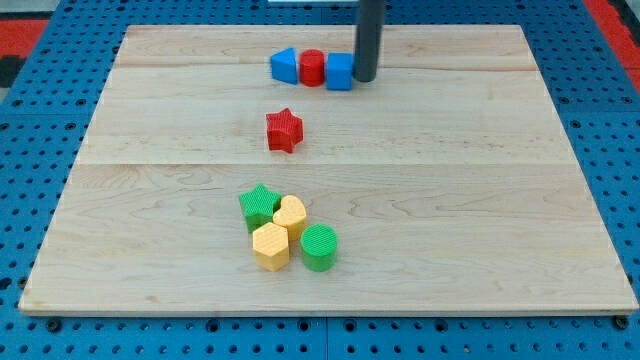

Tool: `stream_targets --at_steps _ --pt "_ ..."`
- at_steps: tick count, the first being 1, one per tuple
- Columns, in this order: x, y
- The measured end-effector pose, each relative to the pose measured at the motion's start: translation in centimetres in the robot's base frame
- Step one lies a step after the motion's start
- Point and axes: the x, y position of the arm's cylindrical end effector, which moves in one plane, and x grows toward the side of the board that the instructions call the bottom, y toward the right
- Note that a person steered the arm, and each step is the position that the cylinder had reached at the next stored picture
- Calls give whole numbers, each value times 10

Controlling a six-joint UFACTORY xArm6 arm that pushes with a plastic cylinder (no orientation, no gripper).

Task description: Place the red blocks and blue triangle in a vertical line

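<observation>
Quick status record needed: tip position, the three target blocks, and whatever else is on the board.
tip: my tip at the right side of the blue cube
top row, left to right: blue triangle, red cylinder, blue cube
red star: alone, below the row
bottom cluster: green star, yellow heart, yellow hexagon, green cylinder
line: not yet vertical

A pale wooden worktop point(500, 200) fills most of the view, made of planks whose seams run from the view's left to its right. It lies on a blue board point(610, 120) dotted with rows of small holes (a pegboard sort of base), showing on every side. Red patches point(30, 25) sit in the top corners. The light is even, with soft shadows.
</observation>
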Motion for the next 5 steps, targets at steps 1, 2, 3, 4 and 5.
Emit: stream_targets --at_steps 1,2,3,4,5 --pt "-8 20" --pt "-23 -13" --pt "-40 -34" --pt "-12 -79" --pt "-28 -63"
